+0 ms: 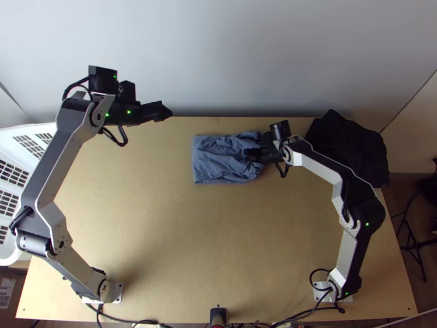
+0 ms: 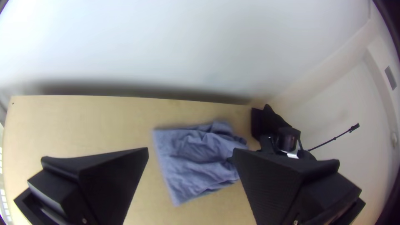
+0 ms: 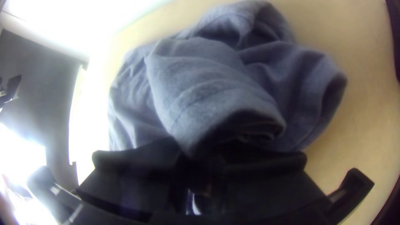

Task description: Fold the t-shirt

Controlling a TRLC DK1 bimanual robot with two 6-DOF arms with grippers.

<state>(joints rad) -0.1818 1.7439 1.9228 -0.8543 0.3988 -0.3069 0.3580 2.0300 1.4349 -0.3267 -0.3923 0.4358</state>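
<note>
The blue-grey t-shirt [image 1: 221, 158] lies near the table's back edge as a compact, wrinkled bundle, its left side fairly straight and its right side bunched. My left gripper [image 1: 163, 112] is up and to the left of it, away from the cloth; in the left wrist view the left gripper [image 2: 191, 151] has its fingers wide apart, with the t-shirt [image 2: 196, 162] beyond them. At the bunched right side is my right gripper [image 1: 250, 154]. In the right wrist view the right gripper [image 3: 201, 152] is shut on a rolled sleeve-like fold of the t-shirt [image 3: 208, 91].
A dark cloth heap [image 1: 349, 147] sits at the table's back right corner, behind the right arm. A white basket [image 1: 19, 139] stands at the left edge. Bare tabletop [image 1: 202, 240] stretches in front of the t-shirt, and a pale wall rises behind the table.
</note>
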